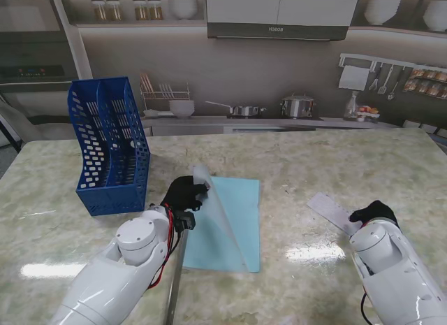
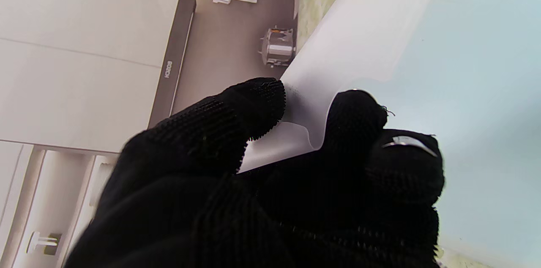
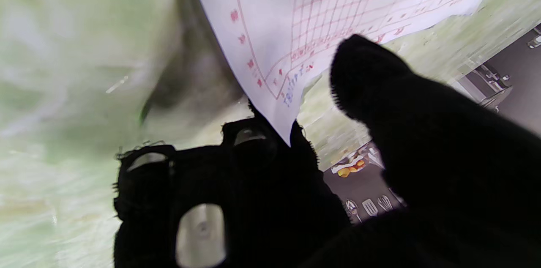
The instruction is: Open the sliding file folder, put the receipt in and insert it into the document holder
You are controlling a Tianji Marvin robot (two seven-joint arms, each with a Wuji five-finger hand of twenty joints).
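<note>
Start with the worktop [image 1: 335, 157], the marbled slab that carries everything. Take the light blue file folder [image 1: 234, 220] as your landmark: it lies flat near the middle of the worktop, and its clear front cover [image 1: 218, 206] is lifted up off the blue back sheet, hinged along the folder's left edge.

The blue document holder [image 1: 112, 147] stands upright to the left of the folder and a little farther from you, near it but not touching. No paper shows in the 2 slots you can see.

Your left hand [image 1: 183, 193] is at the folder's far left corner. In the left wrist view the thumb and a fingertip [image 2: 258, 103] are pinching the corner of the clear cover, holding it raised.

The receipt [image 1: 334, 212] is well to the right of the folder, 1 end down on the worktop. Your right hand [image 1: 374, 213] is at its near end; the right wrist view shows the printed sheet between the thumb and the fingers, but the thumb is still apart, so it is not yet pinching the receipt.

Judging progress: the folder looks open, so step 1 seems done. The receipt is not yet gripped or inside, and the folder is not yet in the holder, so 2 steps remain.
</note>
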